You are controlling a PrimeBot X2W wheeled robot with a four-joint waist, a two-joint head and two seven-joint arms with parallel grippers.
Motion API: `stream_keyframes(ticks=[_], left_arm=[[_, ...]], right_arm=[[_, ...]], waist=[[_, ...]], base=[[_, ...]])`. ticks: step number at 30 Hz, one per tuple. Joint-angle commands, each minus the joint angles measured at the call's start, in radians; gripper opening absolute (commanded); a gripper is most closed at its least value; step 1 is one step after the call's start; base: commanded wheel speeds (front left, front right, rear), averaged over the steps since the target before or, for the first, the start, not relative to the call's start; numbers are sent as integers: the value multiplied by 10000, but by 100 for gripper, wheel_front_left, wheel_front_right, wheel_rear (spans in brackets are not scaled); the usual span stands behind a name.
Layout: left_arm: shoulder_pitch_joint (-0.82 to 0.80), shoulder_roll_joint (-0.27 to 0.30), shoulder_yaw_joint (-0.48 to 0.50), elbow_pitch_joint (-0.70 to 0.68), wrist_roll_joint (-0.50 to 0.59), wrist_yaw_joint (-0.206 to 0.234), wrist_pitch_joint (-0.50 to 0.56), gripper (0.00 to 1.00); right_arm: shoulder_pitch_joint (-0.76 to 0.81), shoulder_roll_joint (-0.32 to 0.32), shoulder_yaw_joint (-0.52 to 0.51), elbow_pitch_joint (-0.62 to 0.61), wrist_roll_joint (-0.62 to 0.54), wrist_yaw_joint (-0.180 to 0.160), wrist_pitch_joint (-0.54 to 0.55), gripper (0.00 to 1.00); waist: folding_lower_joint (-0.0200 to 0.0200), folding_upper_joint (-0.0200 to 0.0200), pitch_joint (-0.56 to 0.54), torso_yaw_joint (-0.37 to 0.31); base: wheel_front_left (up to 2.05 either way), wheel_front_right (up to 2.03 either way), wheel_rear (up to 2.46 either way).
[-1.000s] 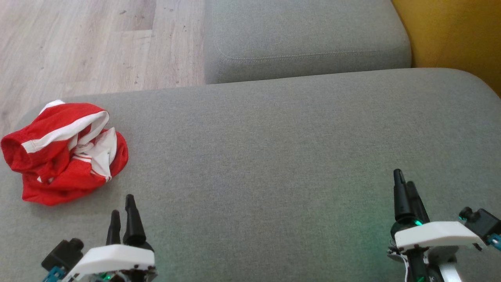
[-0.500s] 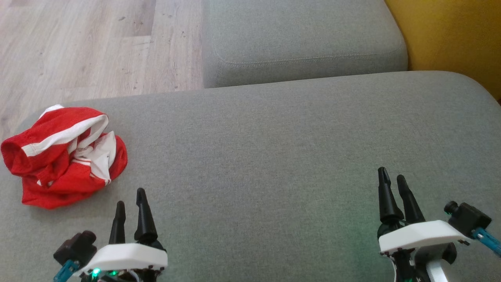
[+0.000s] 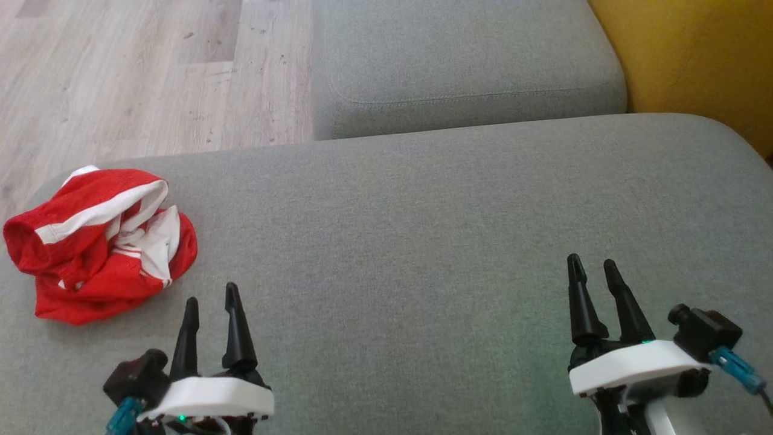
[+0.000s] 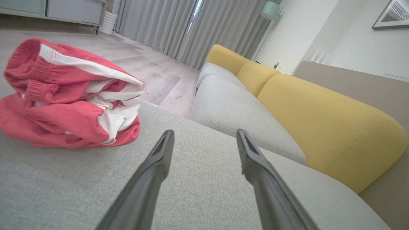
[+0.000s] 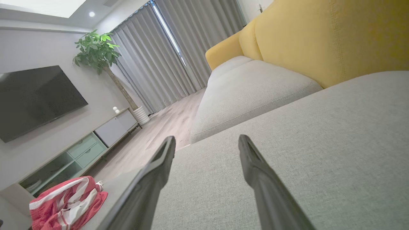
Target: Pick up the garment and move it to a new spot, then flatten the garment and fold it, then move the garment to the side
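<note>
Crumpled red-and-white mesh garment on a woven grey sofa cushion; left claw and right claw, wide and empty, have edged inward.

Our left gripper sits at the lower left of the frame, jaws parted and pointing up. Our right gripper, lower right, stands likewise.

place: home living room | evidence: grey-and-yellow sofa; wall television; curtains; potted plant
</note>
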Motion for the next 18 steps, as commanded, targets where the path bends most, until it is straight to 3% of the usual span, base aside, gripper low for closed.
stream_keyframes(ticks=[1,18], left_arm=[[-236,101,141,-400,361,62,-152,100],[-162,117,-236,-568,2494,376,-651,100]], right_arm=[[-310,-78,246,-433,-363,105,-150,100],[-286,-91,520,-568,-2555,128,-651,100]], waist=[[0,-1,-6,-1],[0,-1,-98,-20]], base=[[0,0,0],[0,0,0]])
